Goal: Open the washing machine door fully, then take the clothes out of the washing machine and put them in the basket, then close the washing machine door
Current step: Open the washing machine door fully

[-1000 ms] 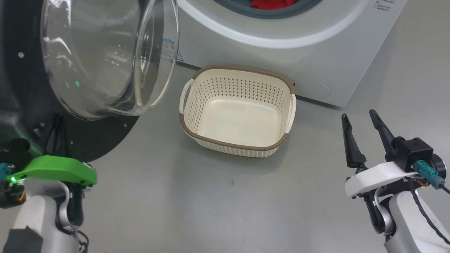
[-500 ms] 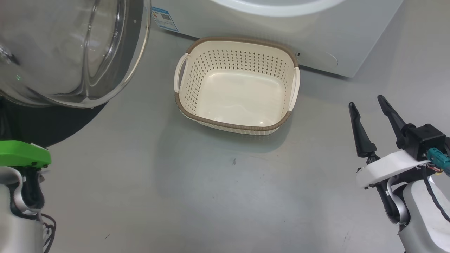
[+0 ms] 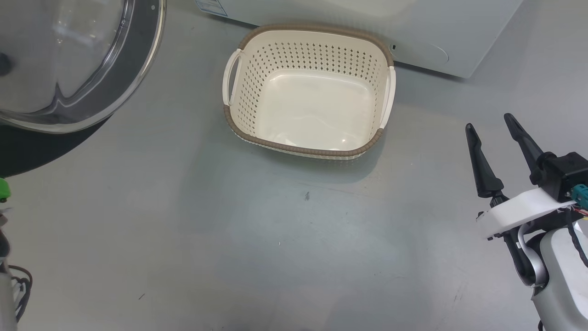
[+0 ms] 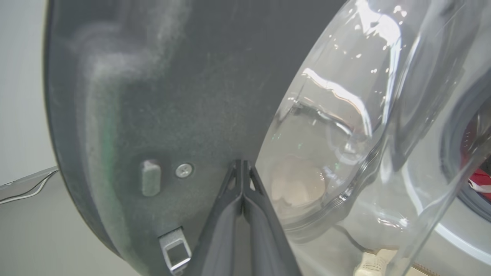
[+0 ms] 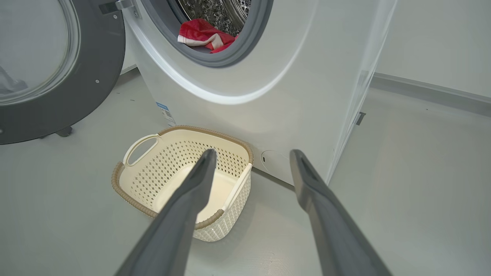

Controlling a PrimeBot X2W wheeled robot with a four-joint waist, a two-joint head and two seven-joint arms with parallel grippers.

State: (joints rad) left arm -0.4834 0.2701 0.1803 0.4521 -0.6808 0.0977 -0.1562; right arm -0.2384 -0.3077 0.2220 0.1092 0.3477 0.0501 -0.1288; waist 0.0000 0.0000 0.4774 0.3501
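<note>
The washing machine door (image 3: 140, 59) stands swung open at the upper left, its glass bowl (image 3: 55, 59) bulging toward me. My left gripper (image 4: 242, 163) is shut and holds nothing, its tips close against the door's dark inner face (image 4: 153, 96) beside the glass. The cream basket (image 3: 303, 149) sits empty on the floor in front of the washing machine (image 3: 413, 27). My right gripper (image 3: 488, 122) hovers open to the basket's right, above the floor. In the right wrist view, my right gripper (image 5: 253, 152) points at the basket (image 5: 161, 168), and the red clothes (image 5: 199, 32) lie in the drum.
Grey floor (image 3: 275, 239) spreads in front of the basket. The machine's right corner (image 5: 356, 96) stands near my right gripper, with a wall and skirting (image 5: 429, 92) behind. A sliver of red fabric (image 4: 481, 180) shows past the glass.
The head camera has tilted down, so the drum opening has left the view. The door has swung further left, away from the basket. My left arm has gone to the left edge.
</note>
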